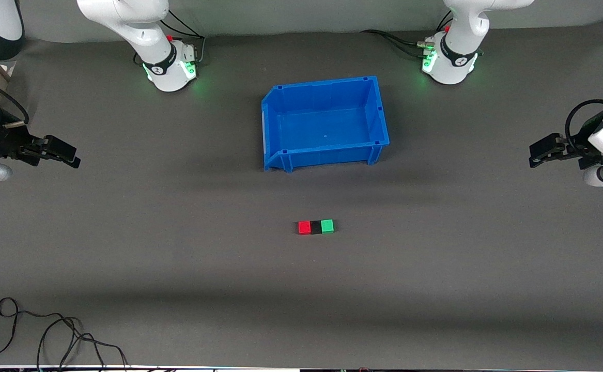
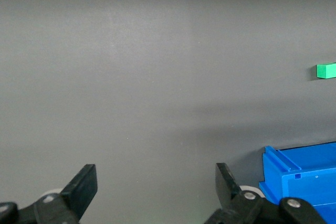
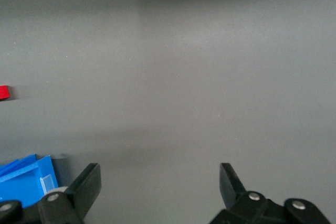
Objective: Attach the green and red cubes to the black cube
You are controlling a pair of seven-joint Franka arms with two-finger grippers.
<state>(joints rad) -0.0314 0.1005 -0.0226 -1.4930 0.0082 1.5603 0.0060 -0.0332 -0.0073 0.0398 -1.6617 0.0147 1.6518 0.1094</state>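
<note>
Nearest the front camera we see a loose black cable at the edge of the grey table. Mid-table, with much free room around, the small red cube, matte black cube and green cube touch in one row, its long axis running from one arm's end to the other. Farther, the blue plastic bin. The left gripper and right gripper wait wide open, empty, over the table ends; both arms are partly cut off.
</note>
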